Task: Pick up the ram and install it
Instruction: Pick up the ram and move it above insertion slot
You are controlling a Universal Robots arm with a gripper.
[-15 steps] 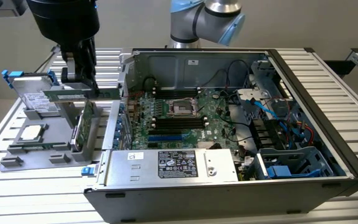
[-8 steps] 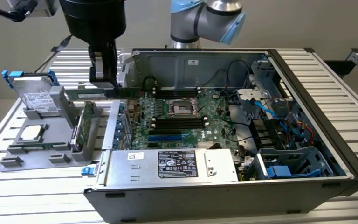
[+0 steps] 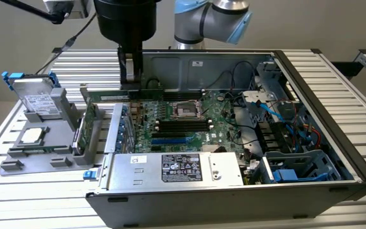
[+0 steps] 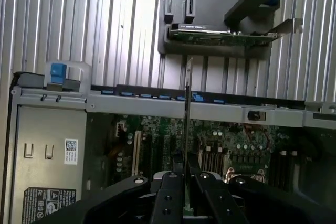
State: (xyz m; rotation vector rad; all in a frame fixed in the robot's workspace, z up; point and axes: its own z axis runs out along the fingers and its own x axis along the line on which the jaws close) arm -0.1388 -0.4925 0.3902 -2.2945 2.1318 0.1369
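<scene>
The ram (image 3: 110, 96) is a long narrow green stick held level under my gripper (image 3: 130, 80), above the back left edge of the open computer case (image 3: 335, 143). In the wrist view the ram (image 4: 187, 119) shows edge-on as a thin dark line running out from between the black fingers (image 4: 170, 184). My gripper (image 4: 187, 177) is shut on it. The stick hangs over the case's side wall (image 4: 157, 106), with one end past the wall and the rest above the green motherboard (image 3: 189, 136). Dark memory slots (image 3: 181, 126) lie near the board's middle.
A grey fixture (image 3: 17, 164) on the exterior view's left carries a hard drive (image 3: 38, 101), a silver-topped processor chip (image 3: 34, 136) and an upright expansion card (image 3: 86, 131). A power supply (image 3: 177, 169) fills the case's front. Blue cables (image 3: 278, 114) and drive bays sit on the exterior view's right.
</scene>
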